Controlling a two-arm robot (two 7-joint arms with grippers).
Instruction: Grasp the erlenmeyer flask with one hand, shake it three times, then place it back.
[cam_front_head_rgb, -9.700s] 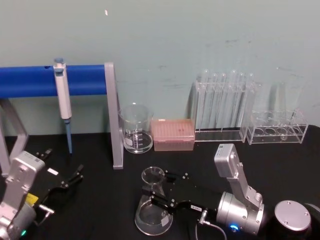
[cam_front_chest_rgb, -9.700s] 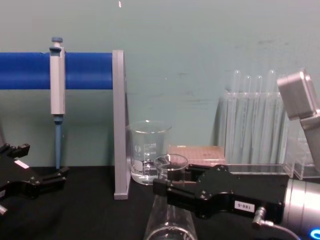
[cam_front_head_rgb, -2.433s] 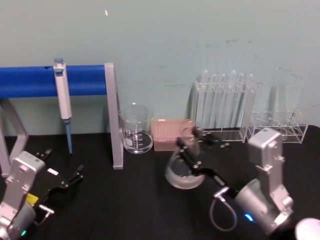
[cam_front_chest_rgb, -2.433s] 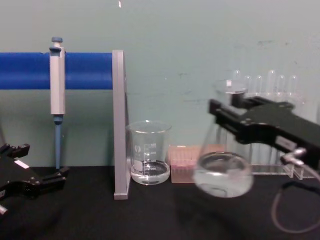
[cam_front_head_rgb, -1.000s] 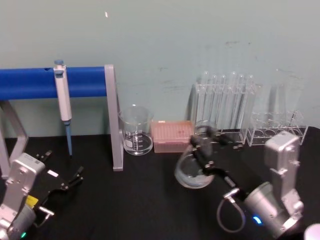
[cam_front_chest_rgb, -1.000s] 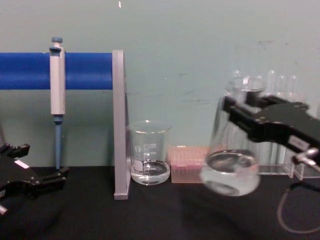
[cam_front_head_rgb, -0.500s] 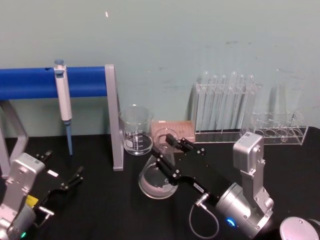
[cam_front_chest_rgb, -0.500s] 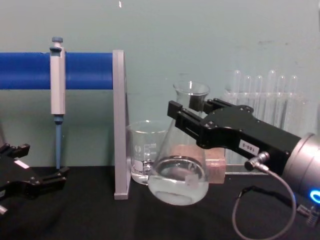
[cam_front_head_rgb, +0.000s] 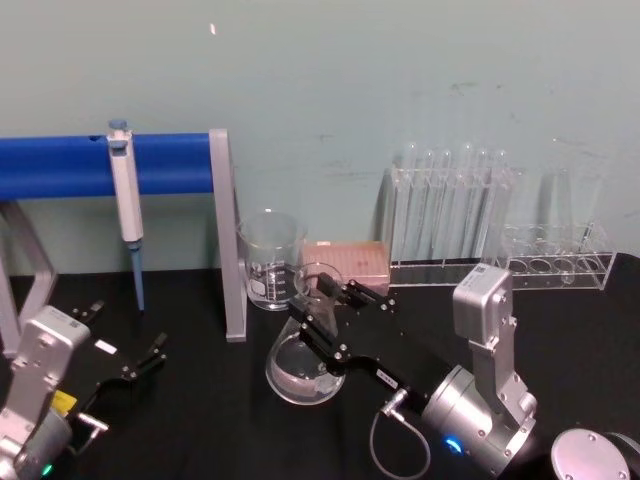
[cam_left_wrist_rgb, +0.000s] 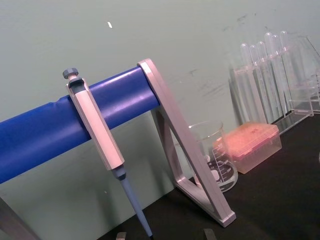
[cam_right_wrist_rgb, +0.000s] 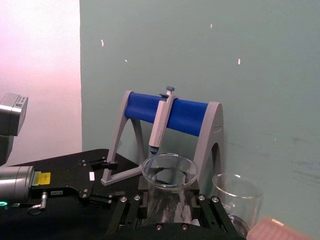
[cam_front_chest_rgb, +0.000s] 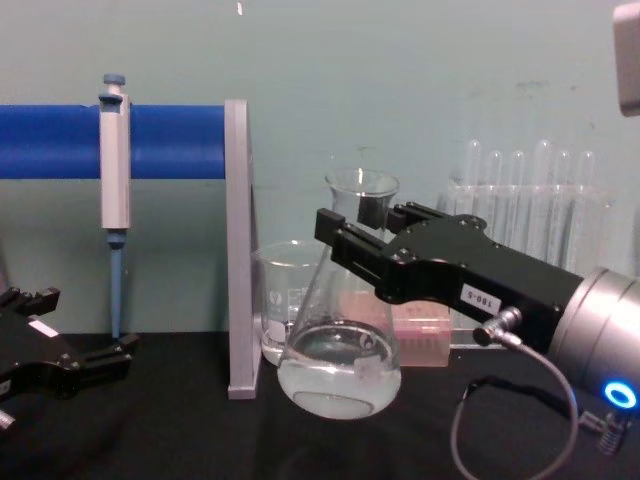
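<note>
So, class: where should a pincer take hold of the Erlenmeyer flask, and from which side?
The narrow neck, just under the flared rim, coming from the robot's right. The erlenmeyer flask widens below, and the rim should stop slipping. The right pincer holds it there; the beaker and stand post crowd its left.

Clear glass flask; black right gripper w/ white label; blue bar; pink box; black table.

Head looks down, chest looks level across the table; both wrist views face the blue rack.
</note>
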